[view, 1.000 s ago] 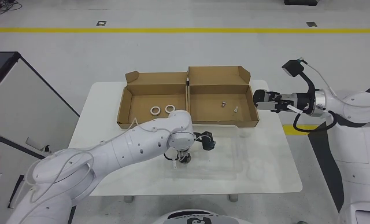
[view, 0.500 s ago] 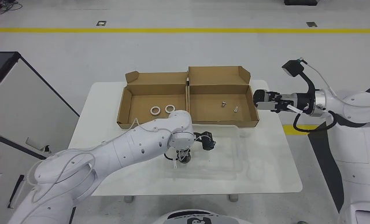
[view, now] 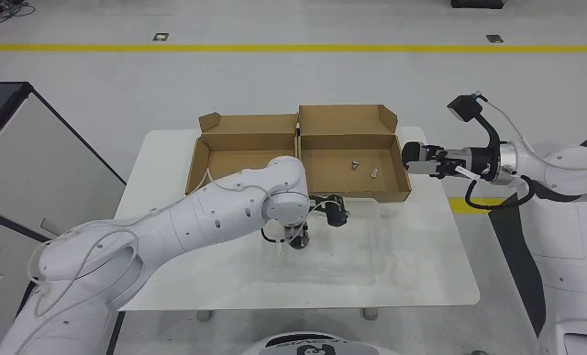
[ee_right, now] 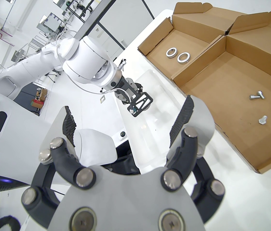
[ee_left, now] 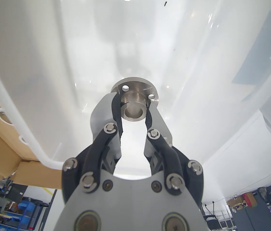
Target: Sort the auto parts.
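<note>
Step in hand, by judgement: pick-up. Pinching a flanged bushing in the left gripper, pads pressed on the sleeve from both sides, flange end away from the wrist. Located inside the clear tray, toward its left end, on the front half of the table. Lifted off the tray floor.

Look of the part: bare machined metal, satin grey. Short hollow sleeve with a thick wall, open bore facing the wrist camera. Round flange wider than the sleeve, with at least two small through-holes near its rim. Rigid and smooth, so likely to slip if gripped lightly.

Next move, by judgement: raise straight up over the tray wall, then carry to the cardboard box along the far edge of the table. Left compartment: two rings. Right compartment: three bolts. Matches neither kind outright; as a round bored piece, probably closer to the rings. Needs a low, level release, not a drop.

Right gripper: spread wide, empty, just off the right-hand wall of the box.
</note>
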Motion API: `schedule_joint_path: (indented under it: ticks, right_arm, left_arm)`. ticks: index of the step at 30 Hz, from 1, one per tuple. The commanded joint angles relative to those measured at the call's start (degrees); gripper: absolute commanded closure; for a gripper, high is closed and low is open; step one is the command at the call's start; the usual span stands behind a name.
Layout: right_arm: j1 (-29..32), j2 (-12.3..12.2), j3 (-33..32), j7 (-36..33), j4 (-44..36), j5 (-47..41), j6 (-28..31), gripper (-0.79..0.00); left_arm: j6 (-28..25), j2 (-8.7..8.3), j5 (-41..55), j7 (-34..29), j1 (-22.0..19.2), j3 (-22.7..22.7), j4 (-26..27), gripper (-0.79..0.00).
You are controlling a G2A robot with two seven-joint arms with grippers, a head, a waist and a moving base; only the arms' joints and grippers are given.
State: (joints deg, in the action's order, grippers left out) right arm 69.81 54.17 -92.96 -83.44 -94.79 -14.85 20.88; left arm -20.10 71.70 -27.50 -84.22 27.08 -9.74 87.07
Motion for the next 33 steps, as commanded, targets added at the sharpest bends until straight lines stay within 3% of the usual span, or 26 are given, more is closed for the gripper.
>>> schedule_joint_path:
  ticks: [1,7,20,23,27,33]
  right_arm:
    - [0.0,0.0,0.0,0.0,0.0,0.0,0.0,-0.785]
    - [0.0,0.0,0.0,0.0,0.0,0.0,0.0,-0.785]
    - [0.0,0.0,0.0,0.0,0.0,0.0,0.0,-0.785]
    - [0.0,0.0,0.0,0.0,0.0,0.0,0.0,-0.785]
    - [0.0,0.0,0.0,0.0,0.0,0.0,0.0,-0.785]
    - [0.0,0.0,0.0,0.0,0.0,0.0,0.0,-0.785]
  left_arm:
    - [0.8,-0.18,0.5,-0.8,-0.9,0.0,1.0,0.000]
    - [1.8,-0.62,3.4,-1.7,-4.1,0.0,2.8,0.000]
    - [1.8,-0.62,3.4,-1.7,-4.1,0.0,2.8,0.000]
    - [2.3,-0.87,2.6,1.0,-3.7,-1.2,2.5,0.000]
    - [2.6,-2.33,3.9,3.7,-3.9,-5.4,2.8,0.000]
    - [1.4,-6.46,5.3,3.4,-2.1,-12.7,5.7,0.000]
